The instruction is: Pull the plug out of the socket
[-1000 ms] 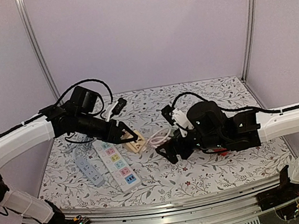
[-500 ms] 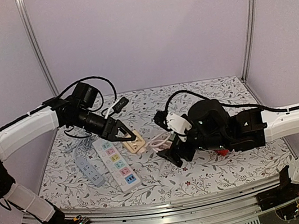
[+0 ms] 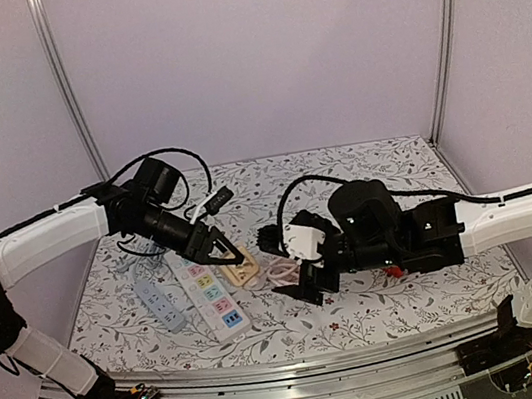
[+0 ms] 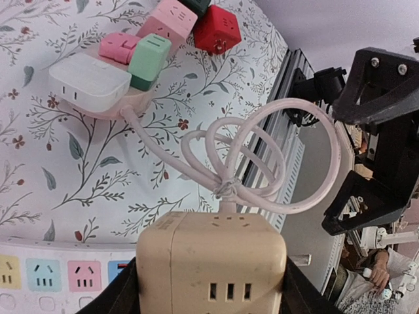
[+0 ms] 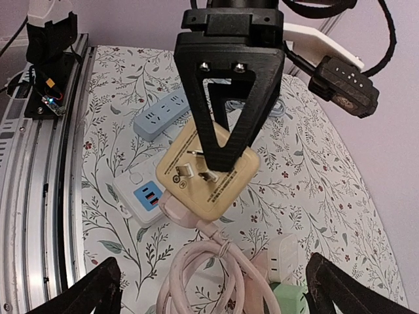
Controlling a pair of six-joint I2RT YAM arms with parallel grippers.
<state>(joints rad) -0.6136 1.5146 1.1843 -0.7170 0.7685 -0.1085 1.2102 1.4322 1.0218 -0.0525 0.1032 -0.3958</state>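
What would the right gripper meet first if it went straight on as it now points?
Probably the coiled pink cable, just ahead of the right gripper, jaws open; the beige cube socket in the left gripper lies beyond; depth unclear.

Moved: right tool (image 3: 293,261) slid toward 9 o'clock, and its wide-open fingers now flank the pink cord coil (image 3: 283,274). The left tool (image 3: 227,258), clamped on the beige socket cube (image 3: 242,272), carried it slightly toward 6 o'clock. Left arm's elbow sits higher.
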